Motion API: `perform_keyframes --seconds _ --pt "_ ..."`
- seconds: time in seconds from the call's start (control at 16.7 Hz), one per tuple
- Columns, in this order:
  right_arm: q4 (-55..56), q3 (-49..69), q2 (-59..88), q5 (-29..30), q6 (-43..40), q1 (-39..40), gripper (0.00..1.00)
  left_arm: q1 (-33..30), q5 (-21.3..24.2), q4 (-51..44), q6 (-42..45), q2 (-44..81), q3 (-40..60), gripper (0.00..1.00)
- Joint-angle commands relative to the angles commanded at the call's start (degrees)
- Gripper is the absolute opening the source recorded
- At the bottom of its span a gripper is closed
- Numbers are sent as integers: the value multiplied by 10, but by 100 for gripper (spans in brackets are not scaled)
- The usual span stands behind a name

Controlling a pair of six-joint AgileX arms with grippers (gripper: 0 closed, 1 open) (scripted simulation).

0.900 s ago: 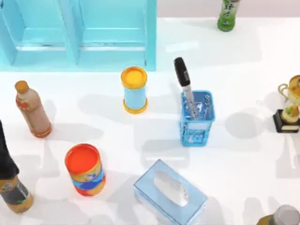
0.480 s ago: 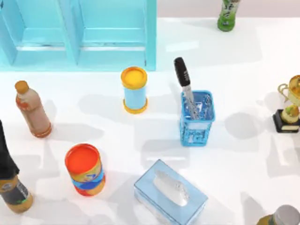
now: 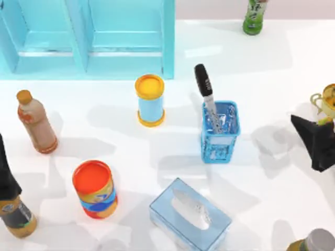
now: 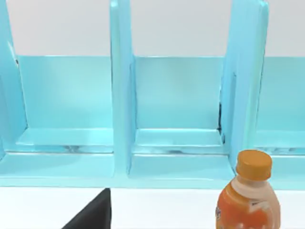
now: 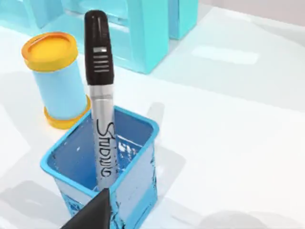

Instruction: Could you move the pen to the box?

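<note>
Top view: the pen (image 3: 206,97) stands upright in the blue cup (image 3: 220,132), black cap up and leaning slightly toward the turquoise shelf unit (image 3: 89,36) at the back. The cup sits near the middle of the white tabletop (image 3: 251,78), with a blue can with a yellow lid (image 3: 150,100) to its left and a clear blue tissue box (image 3: 189,215) nearer the front edge. The right hand (image 3: 314,142) is at the right edge, beside a trophy (image 3: 327,102), well apart from the cup; whether its fingers are wide or narrow, I cannot tell. In the right wrist view the pen's silver barrel (with dark print) (image 5: 104,138) rests against the cup's inner wall. The left arm (image 3: 6,175) is at the left edge, above a dark bottle (image 3: 15,214).
</note>
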Motion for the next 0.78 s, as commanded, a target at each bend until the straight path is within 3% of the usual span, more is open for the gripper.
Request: perform_keyframes --seconds 0.36,0.78 --pt "28 131 283 -85 -28 50 100 0 0 0 0 0 0 100" --pt "36 168 356 -112 -36 61 100 0 0 0 0 0 0 100"
